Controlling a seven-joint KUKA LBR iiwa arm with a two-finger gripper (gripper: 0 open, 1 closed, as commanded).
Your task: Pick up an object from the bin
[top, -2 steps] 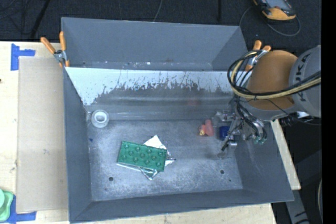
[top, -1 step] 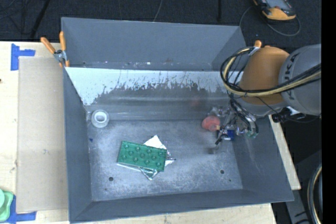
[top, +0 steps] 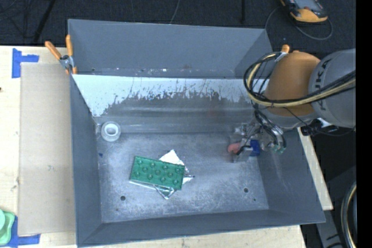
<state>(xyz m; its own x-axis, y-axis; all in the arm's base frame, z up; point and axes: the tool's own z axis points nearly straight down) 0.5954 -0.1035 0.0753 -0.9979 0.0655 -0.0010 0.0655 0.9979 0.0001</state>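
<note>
Though low, hand (top: pixel 256 141) just beside pink object (top: pixel 234 148).

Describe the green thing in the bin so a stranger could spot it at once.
Look at the floor of the grey metal bin, left of centre. A flat green plate with rows of studs lies there on a white scrap. Its studs and green colour set it apart from the small pale ring nearby.
</note>
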